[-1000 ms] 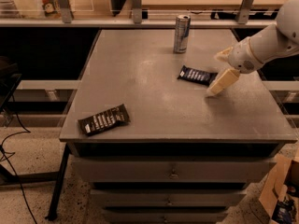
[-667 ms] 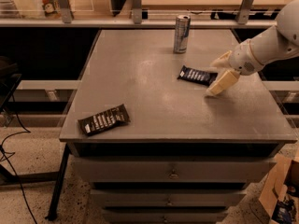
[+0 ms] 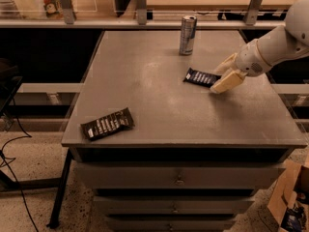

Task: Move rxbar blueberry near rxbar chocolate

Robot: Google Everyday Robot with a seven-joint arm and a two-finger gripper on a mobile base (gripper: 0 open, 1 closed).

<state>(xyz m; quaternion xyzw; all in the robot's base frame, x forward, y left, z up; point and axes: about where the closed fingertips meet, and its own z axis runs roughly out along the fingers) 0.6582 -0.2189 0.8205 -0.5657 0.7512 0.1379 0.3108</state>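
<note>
The rxbar blueberry [image 3: 201,77], a flat navy-blue wrapper with white lettering, lies on the grey table [image 3: 159,110] right of centre. The rxbar chocolate [image 3: 106,123], a dark brown-black wrapper with white lettering, lies near the table's front left corner, far from the blue bar. My gripper [image 3: 221,77] hangs low over the table at the blue bar's right end. Its two cream fingers [image 3: 225,81] stand spread apart, one behind and one in front of that end. They hold nothing.
A silver drink can [image 3: 187,35] stands upright at the back of the table, behind the blue bar. Drawers sit under the tabletop. A railing and shelf run behind the table. A cardboard box [image 3: 289,202] stands on the floor at the lower right.
The gripper has shifted slightly left toward the blue bar's right end. Both bars and the can have not moved.
</note>
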